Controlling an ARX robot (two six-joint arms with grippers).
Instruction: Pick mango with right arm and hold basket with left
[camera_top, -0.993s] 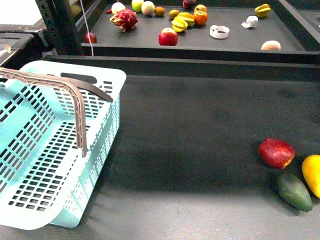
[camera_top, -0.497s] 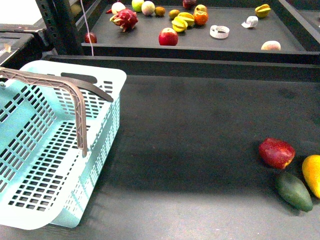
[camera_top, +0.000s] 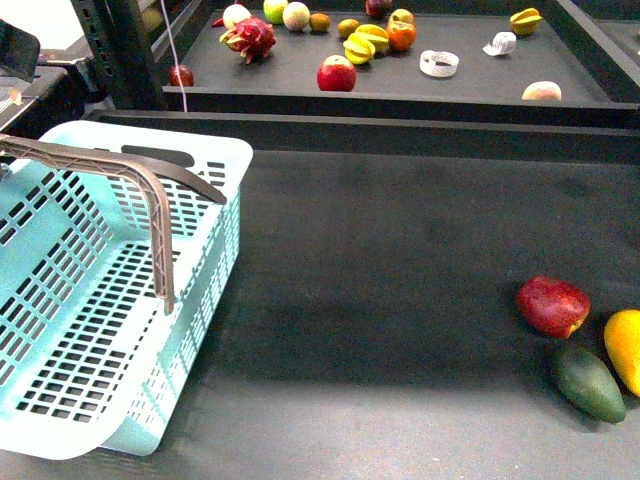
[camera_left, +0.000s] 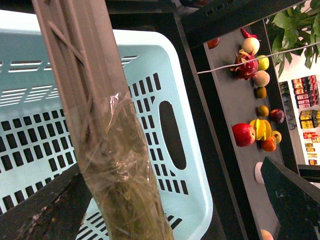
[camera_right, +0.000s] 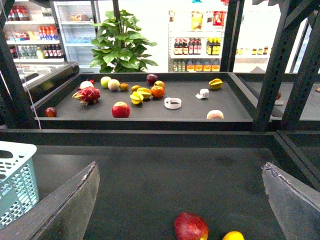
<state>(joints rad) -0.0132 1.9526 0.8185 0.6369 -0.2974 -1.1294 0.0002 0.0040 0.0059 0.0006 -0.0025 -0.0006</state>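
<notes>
1. Front view: the basket (camera_top: 215, 250) sits at the worktop's (camera_top: 400, 260) near left corner. Our left gripper (camera_left: 172, 170) straddles its handle (camera_left: 75, 50), fingers apart.
2. At the near right edge lies the mango (camera_top: 625, 350). Our right gripper (camera_right: 180, 167) faces it, fingers apart.
3. Both grasps are pending, we judge: the right must descend onto the mango.

Grocery shop: stocked bottle shelves (camera_right: 200, 50) beyond fruit display tray (camera_top: 470, 85) at 12 o'clock; shopping basket (camera_top: 215, 270) at 10 o'clock

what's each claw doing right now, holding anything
Left claw: open, basket handle between its fingers, not clamped.
Right claw: open, empty; mango not yet picked.
</notes>
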